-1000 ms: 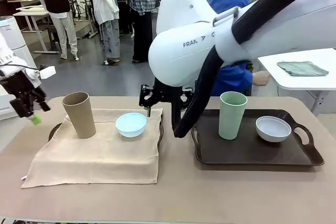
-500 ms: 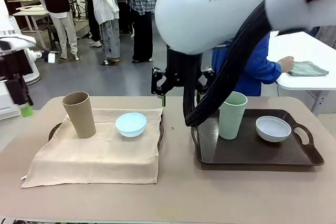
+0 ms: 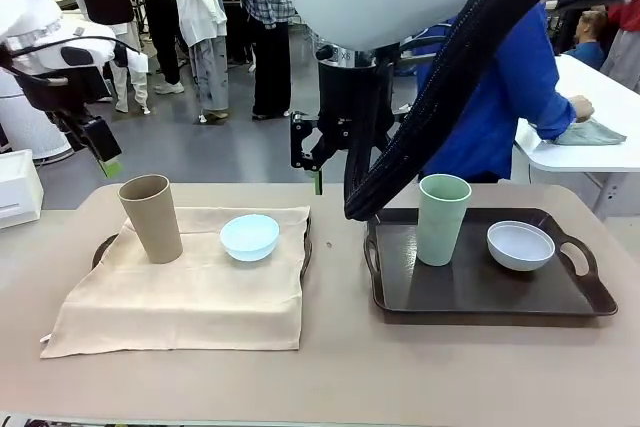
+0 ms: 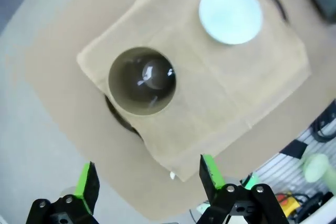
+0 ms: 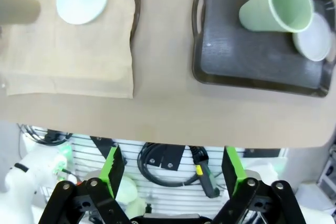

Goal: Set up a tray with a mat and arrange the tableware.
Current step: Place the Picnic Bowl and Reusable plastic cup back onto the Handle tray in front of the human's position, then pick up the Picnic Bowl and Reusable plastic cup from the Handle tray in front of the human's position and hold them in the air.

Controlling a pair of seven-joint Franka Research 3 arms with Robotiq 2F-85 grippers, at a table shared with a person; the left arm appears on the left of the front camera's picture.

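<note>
A tan tumbler (image 3: 151,217) and a light blue bowl (image 3: 249,236) stand on a beige mat (image 3: 190,297) that lies over the left tray (image 3: 103,248). On the bare dark tray (image 3: 480,292) at the right stand a mint green tumbler (image 3: 442,219) and a white bowl (image 3: 520,245). My left gripper (image 3: 103,152) hangs open, high above the table's left end. Below it I see the tan tumbler (image 4: 142,81), the blue bowl (image 4: 230,13) and the beige mat. My right gripper (image 3: 318,175) is open above the table's far middle; to the right of my right gripper (image 5: 173,169) lie the mint tumbler (image 5: 275,6) and dark tray (image 5: 247,59).
A person in a blue top (image 3: 500,107) stands at the far side, with a hand on a grey cloth (image 3: 595,132) on a white side table. A white box (image 3: 18,187) sits off the left end. Bare tabletop (image 3: 340,367) runs between the trays and along the front.
Both arms have risen: the left gripper went up and a bit right, the right gripper up off the table. The person has shifted right and laid a hand on the grey cloth.
</note>
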